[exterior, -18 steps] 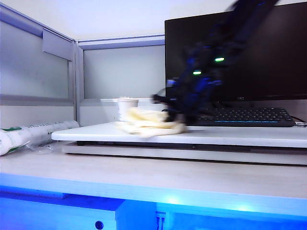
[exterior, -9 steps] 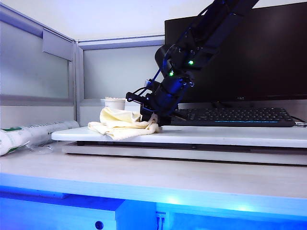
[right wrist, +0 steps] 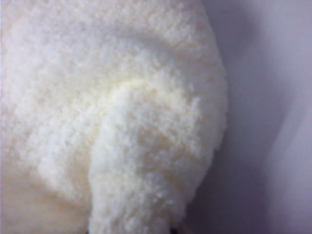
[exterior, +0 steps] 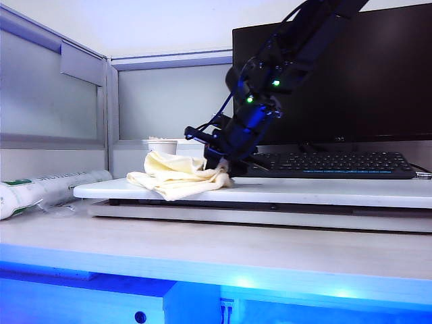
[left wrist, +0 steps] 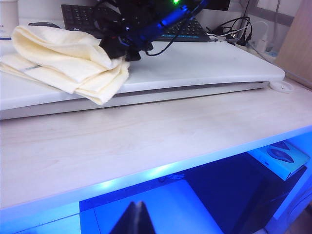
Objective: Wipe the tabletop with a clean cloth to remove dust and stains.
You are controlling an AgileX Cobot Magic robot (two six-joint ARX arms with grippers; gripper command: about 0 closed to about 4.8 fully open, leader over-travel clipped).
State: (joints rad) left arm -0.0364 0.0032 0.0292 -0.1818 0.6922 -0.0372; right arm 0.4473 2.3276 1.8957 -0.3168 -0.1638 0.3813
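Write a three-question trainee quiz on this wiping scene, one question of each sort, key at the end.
1. True or false: the cloth lies on the white tabletop.
2. Which gripper is at the cloth? A) left gripper B) right gripper
3. Fill in: the black item behind the tabletop, under the monitor, is a ____.

Key:
1. True; it is bunched at the tabletop's left end in the exterior view, one fold hanging over the front edge.
2. B; the right gripper is closed on the cloth's edge, while the left gripper is shut, low in front of the desk.
3. Keyboard.
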